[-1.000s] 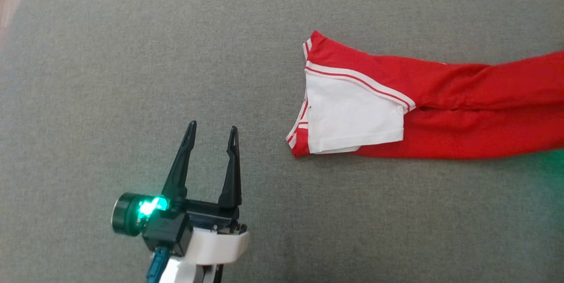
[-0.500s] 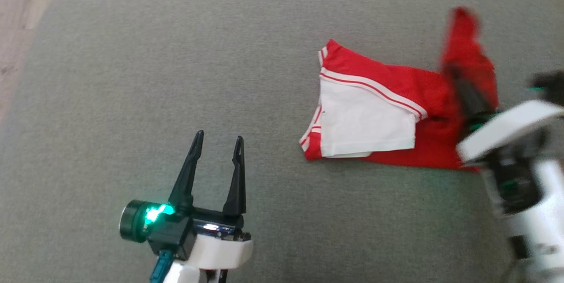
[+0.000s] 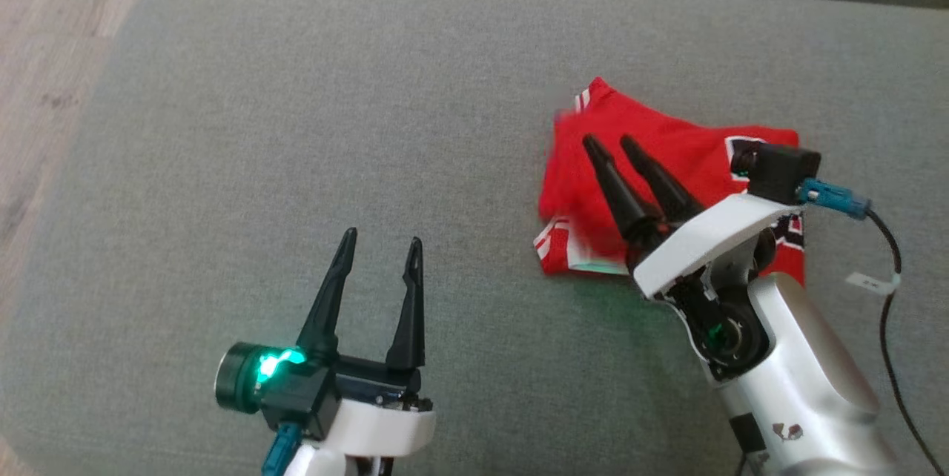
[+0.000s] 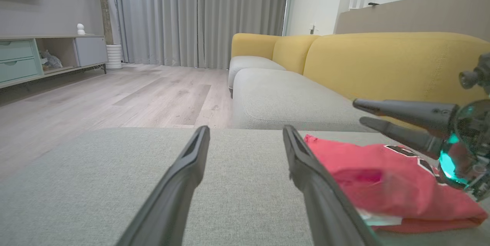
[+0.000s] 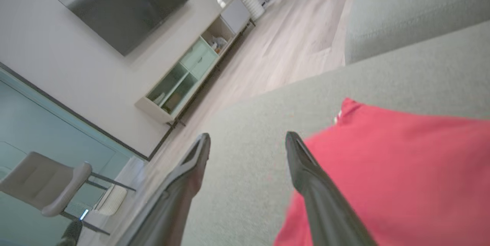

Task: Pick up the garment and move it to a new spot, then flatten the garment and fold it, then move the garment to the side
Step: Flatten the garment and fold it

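Observation:
The red garment (image 3: 689, 157) lies folded in a compact bundle on the right part of the grey cushion (image 3: 334, 113), with white-striped trim at its near-left corner. My right gripper (image 3: 612, 142) hovers just over its left half, jaws open, nothing between them. From the right wrist camera, the right gripper (image 5: 248, 136) frames bare cushion, with the garment (image 5: 402, 161) to its right. My left gripper (image 3: 382, 239) stands open and empty to the garment's near left. The left wrist view has the left gripper (image 4: 245, 131) open, the garment (image 4: 383, 177) at the right and the right gripper (image 4: 360, 112) above it.
Wooden floor (image 3: 44, 53) lies past the cushion's left edge. Another grey seat (image 4: 283, 96) and a yellow sofa back (image 4: 383, 62) stand beyond the far edge. A black cable (image 3: 886, 268) trails off the right wrist. Wide bare cushion lies left of the garment.
The right gripper carried the garment's long right end over to the left, laid it on the white-panelled part and opened. The head camera shifted. The left gripper stayed open.

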You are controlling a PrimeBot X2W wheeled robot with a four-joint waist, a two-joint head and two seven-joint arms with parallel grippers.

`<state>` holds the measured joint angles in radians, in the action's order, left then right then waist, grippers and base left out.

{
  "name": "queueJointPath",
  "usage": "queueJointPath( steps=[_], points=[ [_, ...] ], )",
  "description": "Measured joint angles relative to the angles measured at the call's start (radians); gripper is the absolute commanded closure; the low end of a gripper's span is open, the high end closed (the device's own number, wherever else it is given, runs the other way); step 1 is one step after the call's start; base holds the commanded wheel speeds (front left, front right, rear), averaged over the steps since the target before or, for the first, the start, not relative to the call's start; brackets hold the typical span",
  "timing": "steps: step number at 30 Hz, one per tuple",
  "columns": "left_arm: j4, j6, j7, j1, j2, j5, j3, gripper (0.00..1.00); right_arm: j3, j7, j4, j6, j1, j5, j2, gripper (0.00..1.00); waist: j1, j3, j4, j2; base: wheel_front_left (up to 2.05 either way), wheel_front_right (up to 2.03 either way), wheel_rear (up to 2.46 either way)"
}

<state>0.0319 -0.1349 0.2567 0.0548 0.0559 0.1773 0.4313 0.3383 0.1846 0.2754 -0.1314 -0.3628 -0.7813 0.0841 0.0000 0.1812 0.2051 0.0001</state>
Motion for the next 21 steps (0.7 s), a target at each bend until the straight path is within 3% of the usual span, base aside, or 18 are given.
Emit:
queueJointPath(
  steps=[5, 11, 16, 21],
  points=[
    [0.002, -0.010, 0.000, -0.007, 0.000, 0.021, -0.008, 0.00, -0.014, -0.088, -0.049, 0.000, 0.004, -0.008, 0.009, 0.00, 0.0000, -0.031, -0.014, 0.0000, 0.00, 0.00, 0.00],
    [0.004, -0.011, 0.000, -0.060, 0.000, 0.024, -0.052, 0.00, -0.128, -0.248, -0.104, 0.000, 0.086, 0.030, 0.119, 0.00, 0.0000, -0.081, -0.055, 0.0000, 0.00, 0.00, 0.00],
    [0.004, -0.010, 0.000, -0.098, 0.000, 0.015, -0.097, 0.00, -0.159, -0.383, -0.086, 0.000, 0.193, 0.172, 0.193, 0.00, 0.0000, -0.122, -0.103, 0.0000, 0.00, 0.00, 0.00],
    [0.014, -0.005, 0.000, -0.180, 0.001, -0.012, -0.142, 0.00, -0.121, -0.432, -0.031, 0.000, 0.295, 0.338, 0.199, 0.00, -0.0002, -0.177, -0.144, 0.0000, 0.00, 0.00, 0.00]
  ],
)
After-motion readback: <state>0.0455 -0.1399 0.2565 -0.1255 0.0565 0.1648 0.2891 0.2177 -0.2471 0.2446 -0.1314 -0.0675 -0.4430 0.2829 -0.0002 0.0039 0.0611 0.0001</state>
